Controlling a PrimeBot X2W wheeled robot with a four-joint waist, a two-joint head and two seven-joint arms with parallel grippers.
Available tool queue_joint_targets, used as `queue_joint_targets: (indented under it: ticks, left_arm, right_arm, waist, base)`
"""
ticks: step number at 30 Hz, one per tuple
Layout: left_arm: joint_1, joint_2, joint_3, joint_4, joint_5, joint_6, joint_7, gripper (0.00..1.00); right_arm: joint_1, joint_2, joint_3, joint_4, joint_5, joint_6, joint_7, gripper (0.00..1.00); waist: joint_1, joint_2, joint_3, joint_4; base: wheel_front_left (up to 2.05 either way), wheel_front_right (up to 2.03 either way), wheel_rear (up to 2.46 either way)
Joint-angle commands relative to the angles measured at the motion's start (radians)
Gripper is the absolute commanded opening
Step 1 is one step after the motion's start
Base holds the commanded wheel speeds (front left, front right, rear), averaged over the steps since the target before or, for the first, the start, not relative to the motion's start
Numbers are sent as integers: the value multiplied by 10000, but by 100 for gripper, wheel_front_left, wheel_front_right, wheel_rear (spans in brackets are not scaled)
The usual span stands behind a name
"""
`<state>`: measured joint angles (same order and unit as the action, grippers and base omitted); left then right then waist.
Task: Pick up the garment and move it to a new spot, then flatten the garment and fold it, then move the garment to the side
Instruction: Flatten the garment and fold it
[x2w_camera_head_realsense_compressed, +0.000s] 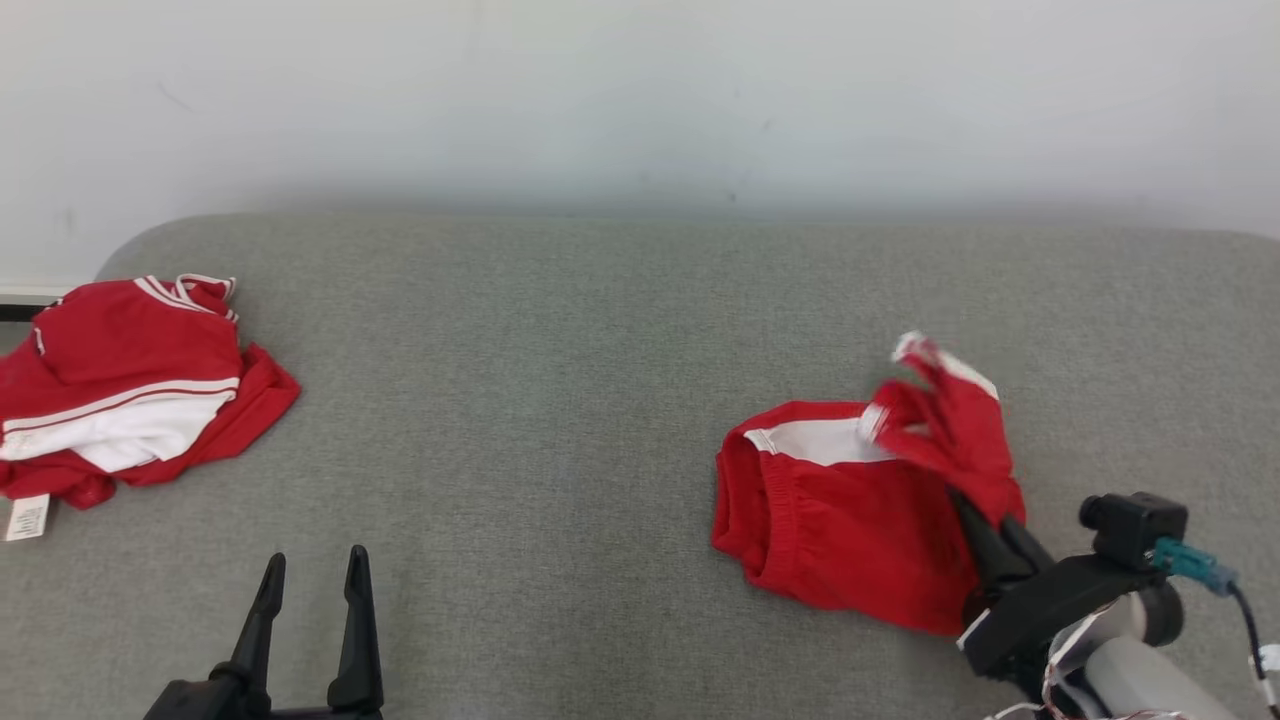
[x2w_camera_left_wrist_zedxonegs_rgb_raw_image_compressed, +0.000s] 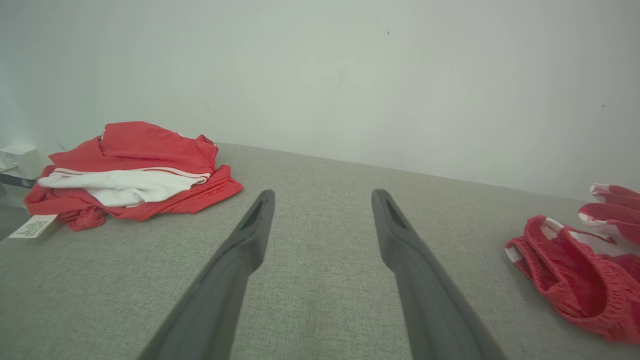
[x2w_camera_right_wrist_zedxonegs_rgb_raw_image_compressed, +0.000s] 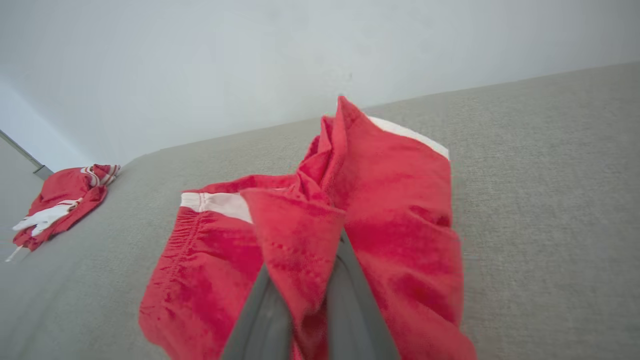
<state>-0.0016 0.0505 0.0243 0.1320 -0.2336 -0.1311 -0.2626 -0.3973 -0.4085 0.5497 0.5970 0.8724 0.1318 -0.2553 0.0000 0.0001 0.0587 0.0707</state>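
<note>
The garment (x2w_camera_head_realsense_compressed: 840, 510) is a pair of red shorts with white trim, lying crumpled at the right of the grey padded surface (x2w_camera_head_realsense_compressed: 560, 400). My right gripper (x2w_camera_head_realsense_compressed: 985, 530) is shut on a fold of its right side, and part of the cloth is lifted and draped over the fingers. In the right wrist view the red cloth (x2w_camera_right_wrist_zedxonegs_rgb_raw_image_compressed: 390, 200) is pinched between the two dark fingers (x2w_camera_right_wrist_zedxonegs_rgb_raw_image_compressed: 265, 310), whose tips it covers. My left gripper (x2w_camera_head_realsense_compressed: 315, 565) stands open at the lower left with nothing between its fingers. The left wrist view shows the shorts (x2w_camera_left_wrist_zedxonegs_rgb_raw_image_compressed: 575, 280) far to the right of that gripper (x2w_camera_left_wrist_zedxonegs_rgb_raw_image_compressed: 322, 197).
A second red and white garment (x2w_camera_head_realsense_compressed: 130, 390) lies bunched at the far left edge, with a white label (x2w_camera_head_realsense_compressed: 27, 517) hanging off it. It also shows in the left wrist view as a heap (x2w_camera_left_wrist_zedxonegs_rgb_raw_image_compressed: 135, 170). A pale wall runs behind the surface.
</note>
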Motion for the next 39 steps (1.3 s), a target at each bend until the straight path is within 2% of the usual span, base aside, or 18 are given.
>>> queue_joint_targets:
  ticks: [1, 9, 14, 22, 27, 28, 29, 34, 39]
  left_arm:
    - [112, 1, -4, 9, -20, 10, -33, 100]
    - [245, -2, -74, -14, -62, 10, -31, 100]
    - [173, -2, -100, -13, -121, 10, -31, 100]
    - [71, -1, -228, 40, -236, 9, -31, 100]
    - [26, -1, -256, 93, -289, 9, -33, 100]
    - [22, -3, -258, 100, -300, 9, -31, 100]
    - [22, -3, -248, 105, -310, 9, -31, 100]
    - [73, -3, -184, 104, -310, 9, -31, 100]
    - [64, -3, -115, 68, -260, 9, -33, 100]
  right_arm:
    - [192, 118, -39, -175, -118, -24, 20, 0]
    - [1255, 1177, -733, -2095, -834, -24, 558, 0]
    - [1803, 1671, -1225, -2697, -1285, -24, 997, 0]
    - [2190, 1985, -800, -2288, -2723, -24, 1517, 0]
    - [2076, 2100, -638, -1663, -3275, -24, 1275, 0]
    - [2008, 2089, -608, -1576, -3384, -24, 1189, 47]
    - [1978, 2115, -586, -1494, -3419, -24, 1107, 100]
    - [1872, 2006, -711, -1641, -3276, -24, 499, 100]
    - [1901, 1765, -1340, -2146, -3346, -24, 69, 100]
  waist:
    - [0, -1, -94, 135]
    - [0, -1, -253, 589]
    - [0, -1, -230, 769]
    - [0, -1, -102, 921]
    - [0, -1, -59, 954]
    - [0, -1, -55, 951]
    - [0, -1, -55, 944]
    - [0, -1, -61, 857]
    - [0, -1, -75, 752]
  base:
    - [0, 0, 0]
    - [0, 0, 0]
    - [0, 0, 0]
    - [0, 0, 0]
    - [0, 0, 0]
    - [0, 0, 0]
    - [0, 0, 0]
    - [0, 0, 0]
    - [0, 0, 0]
